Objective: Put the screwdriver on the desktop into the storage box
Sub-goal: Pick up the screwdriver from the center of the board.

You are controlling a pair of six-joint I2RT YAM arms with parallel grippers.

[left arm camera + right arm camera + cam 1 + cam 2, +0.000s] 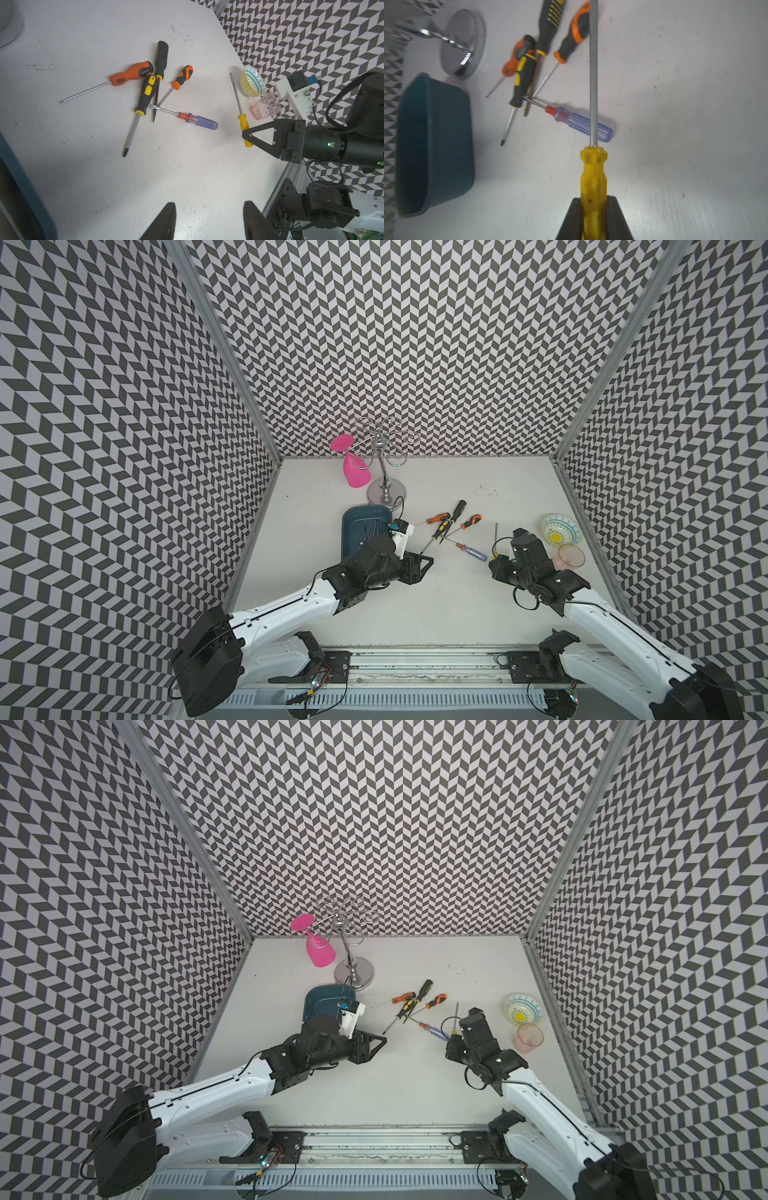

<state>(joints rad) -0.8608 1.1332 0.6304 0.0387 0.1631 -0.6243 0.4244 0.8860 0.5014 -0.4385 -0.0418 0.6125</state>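
My right gripper (593, 200) is shut on the handle of a yellow screwdriver (593, 176), whose long shaft points away from the jaws over the desktop (457, 605). In the left wrist view the same yellow screwdriver (244, 124) hangs in the right gripper (249, 136) beside the bowl. Several other screwdrivers (453, 526) lie in a loose pile mid-table, one with a clear blue handle (202, 121). The teal storage box (361, 526) sits at the left, partly hidden by my left arm. My left gripper (209, 205) is open and empty, next to the box (326, 999).
A chrome glass rack (386, 489) with a pink goblet (355, 470) hanging on it stands behind the box. A patterned bowl (562, 529) and a pink glass cup (571, 556) sit near the right rail. Patterned walls close in three sides.
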